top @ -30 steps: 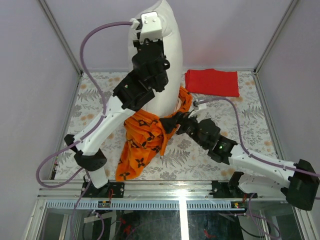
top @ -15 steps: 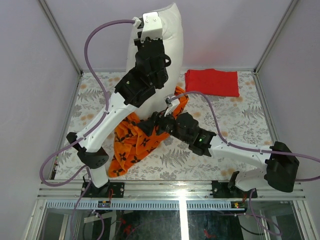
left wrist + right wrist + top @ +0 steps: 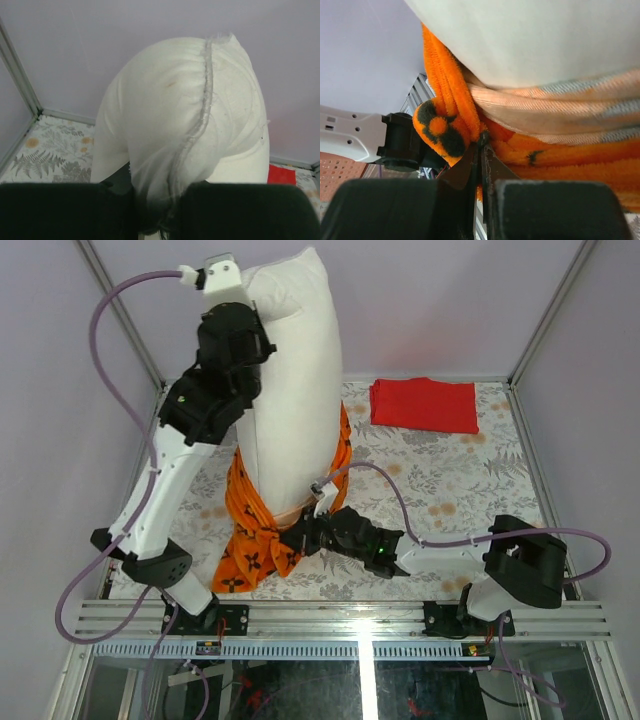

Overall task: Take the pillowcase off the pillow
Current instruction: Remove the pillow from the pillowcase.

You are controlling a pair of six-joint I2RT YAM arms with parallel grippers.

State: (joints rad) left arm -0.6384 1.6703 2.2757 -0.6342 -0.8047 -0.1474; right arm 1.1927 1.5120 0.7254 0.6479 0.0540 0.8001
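Still hoisted high, the pillow (image 3: 290, 370) hangs clamped in our left gripper (image 3: 157, 202) while our right gripper (image 3: 481, 145) pinches the bunched rim of the soft pillowcase (image 3: 245, 530).

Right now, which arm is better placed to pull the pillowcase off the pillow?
Right. The right gripper is shut on the pillowcase bunched at the lower end of the pillow, ready to drag it down. The left gripper holds the pillow upright by its top.
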